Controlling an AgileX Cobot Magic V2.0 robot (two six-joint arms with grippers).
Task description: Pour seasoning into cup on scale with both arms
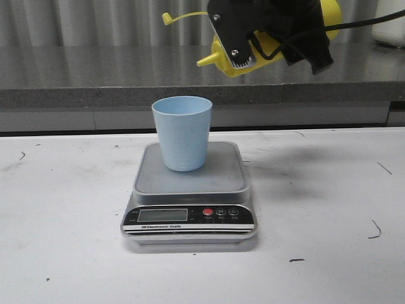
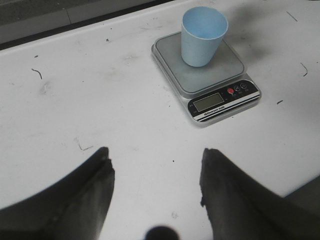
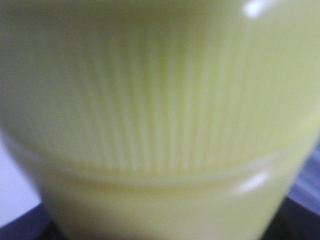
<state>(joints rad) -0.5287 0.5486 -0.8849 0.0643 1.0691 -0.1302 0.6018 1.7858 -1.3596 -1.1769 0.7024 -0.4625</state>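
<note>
Gripped in the right gripper point(image 1: 253, 47) at the upper right of the front view, the yellow seasoning bottle point(image 1: 243, 63) is held tipped nearly sideways, its pointed nozzle aimed left and slightly down, above and to the right of the cup point(image 1: 182, 132). A thin yellow cap strap point(image 1: 183, 17) is seen trailing from the bottle toward the upper left. The black jaws are closed around the bottle's body.

The cup, a light blue tapered tumbler, is set upright at the centre of the frame on the grey platform of the scale point(image 1: 188, 193). Its interior is shown best in the left wrist view, where nothing can be made out inside it point(image 2: 204, 36).

The left gripper point(image 2: 155, 175) is seen only in its own wrist view: its two dark fingers point(image 2: 90, 185) are spread wide over the white table point(image 2: 100, 100) and hold nothing, well apart from the scale point(image 2: 207, 75). The right wrist view is filled by the bottle's blurred, ribbed yellow surface point(image 3: 160, 120).
</note>
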